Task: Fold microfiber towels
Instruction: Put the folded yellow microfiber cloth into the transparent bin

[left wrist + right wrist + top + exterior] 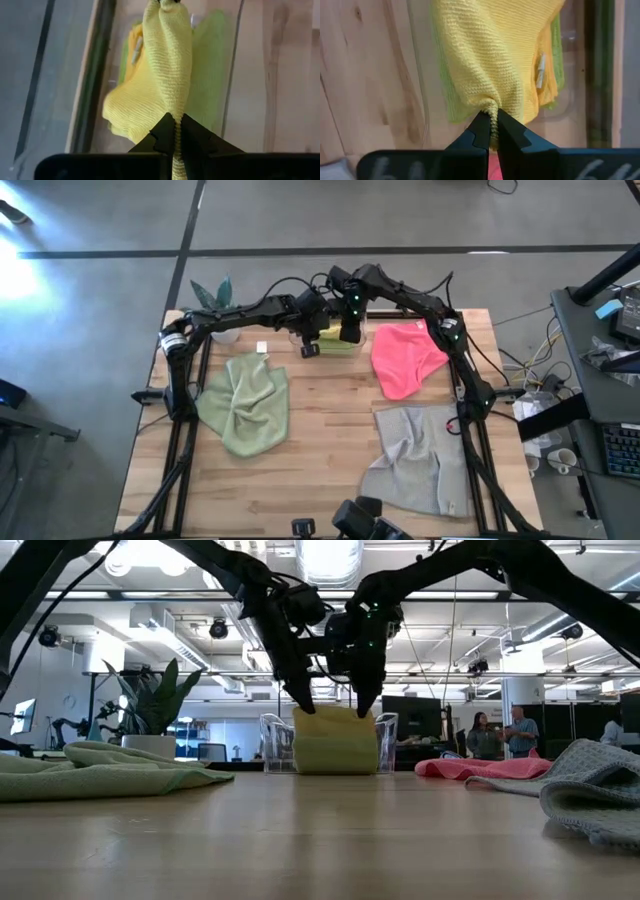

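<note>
Bright ceiling strip lights (330,555) glare white behind my arms in the low view, turning them to silhouettes. From above, a hot patch of glare washes the grey floor (30,250). My dark fingers (165,137) blur close up.

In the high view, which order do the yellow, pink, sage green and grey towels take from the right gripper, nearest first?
1. yellow towel, pinched by the right gripper, in the bin.
2. pink towel, just to its right.
3. sage green towel, left side.
4. grey towel, near right corner.
</note>
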`<action>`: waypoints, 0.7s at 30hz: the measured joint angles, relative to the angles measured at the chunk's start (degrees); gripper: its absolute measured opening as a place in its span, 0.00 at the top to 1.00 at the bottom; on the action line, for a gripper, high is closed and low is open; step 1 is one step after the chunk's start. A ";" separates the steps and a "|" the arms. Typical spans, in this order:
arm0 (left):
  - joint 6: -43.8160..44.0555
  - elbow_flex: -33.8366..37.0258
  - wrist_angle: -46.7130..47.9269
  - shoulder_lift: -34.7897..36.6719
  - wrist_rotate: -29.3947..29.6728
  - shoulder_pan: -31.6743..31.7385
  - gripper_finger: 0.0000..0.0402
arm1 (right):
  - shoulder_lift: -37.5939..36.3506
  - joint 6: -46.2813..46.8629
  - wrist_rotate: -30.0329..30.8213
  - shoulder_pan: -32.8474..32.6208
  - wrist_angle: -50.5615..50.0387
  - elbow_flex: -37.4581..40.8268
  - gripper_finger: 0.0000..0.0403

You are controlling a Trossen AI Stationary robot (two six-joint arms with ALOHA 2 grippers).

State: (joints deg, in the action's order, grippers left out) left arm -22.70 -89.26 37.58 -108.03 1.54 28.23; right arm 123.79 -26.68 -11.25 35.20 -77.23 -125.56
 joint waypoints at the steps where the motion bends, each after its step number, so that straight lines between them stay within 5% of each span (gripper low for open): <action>1: 0.02 0.54 0.00 0.00 -0.02 -0.06 0.98 | 0.04 -0.03 -0.12 -0.09 0.00 0.19 0.98; 9: -0.11 1.51 0.46 0.00 -3.36 -0.20 0.91 | 0.04 1.16 -0.96 -0.49 -0.82 1.54 0.93; 21: 3.78 0.02 0.97 0.52 -4.43 -0.37 0.61 | -0.26 4.89 -2.27 -0.46 -1.03 1.34 0.68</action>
State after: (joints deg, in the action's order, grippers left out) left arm -18.92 -89.24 38.55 -107.51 -2.90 27.86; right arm 123.53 -21.78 -13.52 34.74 -78.26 -124.22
